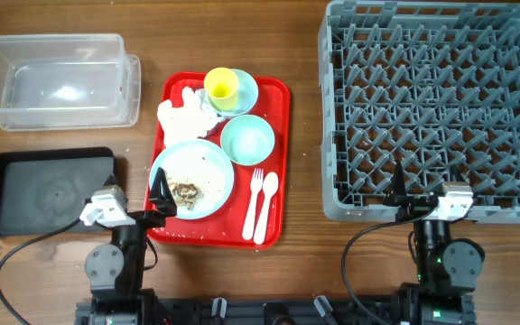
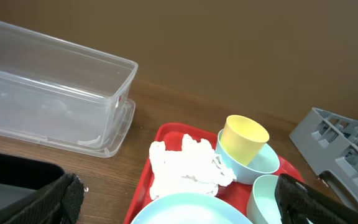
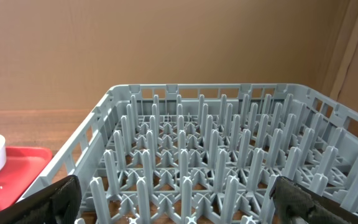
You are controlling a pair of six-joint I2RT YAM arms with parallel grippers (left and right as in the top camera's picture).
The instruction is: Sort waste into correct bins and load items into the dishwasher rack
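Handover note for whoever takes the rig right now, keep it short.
Left gripper open, empty, over the red tray's near-left edge by the plate.
Right gripper open, empty, at the dishwasher rack's near wall.
On the red tray: plate with food scraps, tissue, yellow cup in small light blue bowl, mint green bowl, fork, spoon.
Clear tub, black tray, rack: nothing in them.
Done: nothing. Left: all sorting and loading.
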